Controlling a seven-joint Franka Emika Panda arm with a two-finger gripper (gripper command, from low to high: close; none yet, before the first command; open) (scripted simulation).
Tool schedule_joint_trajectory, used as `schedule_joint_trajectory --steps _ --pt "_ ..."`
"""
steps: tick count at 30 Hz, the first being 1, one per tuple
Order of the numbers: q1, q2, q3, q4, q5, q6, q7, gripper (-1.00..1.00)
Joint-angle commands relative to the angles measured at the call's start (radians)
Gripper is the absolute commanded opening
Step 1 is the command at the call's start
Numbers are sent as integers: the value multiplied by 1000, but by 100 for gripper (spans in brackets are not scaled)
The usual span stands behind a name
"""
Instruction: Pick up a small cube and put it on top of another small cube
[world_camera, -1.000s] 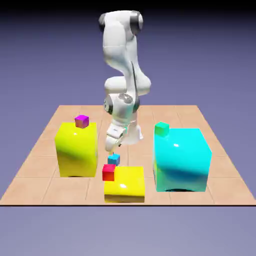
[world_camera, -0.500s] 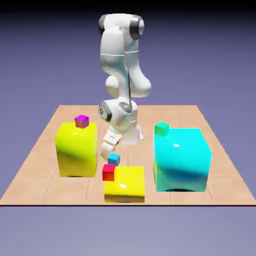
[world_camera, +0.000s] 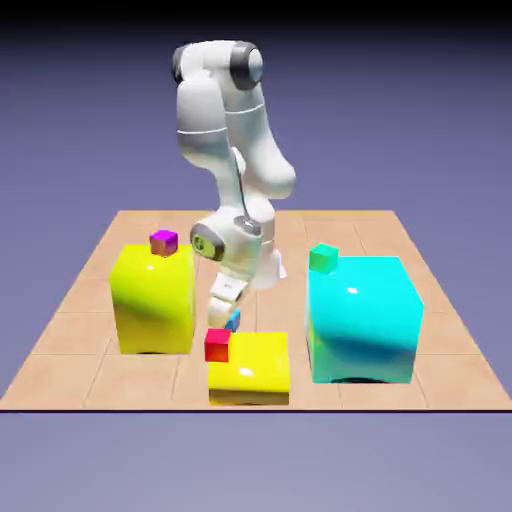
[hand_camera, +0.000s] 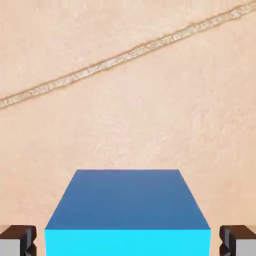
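The small cube (hand_camera: 127, 210) is plain blue and sits on the tan tiled table. In the hand view it fills the bottom middle, between my two grey fingertips (hand_camera: 17, 240). My gripper (hand_camera: 128, 241) is open around its two sides, with a gap between each tip and the cube. In the exterior view the gripper (world_camera: 224, 303) is lowered to the table, and only a sliver of the blue cube (world_camera: 233, 320) shows beneath it. A small red cube (world_camera: 217, 345) rests on the corner of a low yellow block (world_camera: 252, 368) just in front.
A tall yellow block (world_camera: 152, 300) with a small magenta cube (world_camera: 164, 242) on top stands at the exterior view's left. A huge cyan block (world_camera: 362, 320) carrying a tiny green cube (world_camera: 322, 258) stands at the right. A tile seam (hand_camera: 125, 54) crosses the hand view.
The arm has lowered the hand onto the blue cube, which now shows mostly hidden behind it. The fingers are still open, not yet closed on the cube's sides.
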Motion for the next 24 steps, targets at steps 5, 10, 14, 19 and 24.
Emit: schedule_joint_trajectory --steps 5,10,14,19,24 --pt "181 -77 -157 -31 117 -19 -96 -100" --pt "362 -154 -314 -62 235 -38 -191 -100" --pt "507 -215 -440 -87 328 -53 -268 -100" --pt "688 -292 -597 -117 445 -72 -363 -100" --pt "869 -368 -754 -148 562 -91 -458 -100"
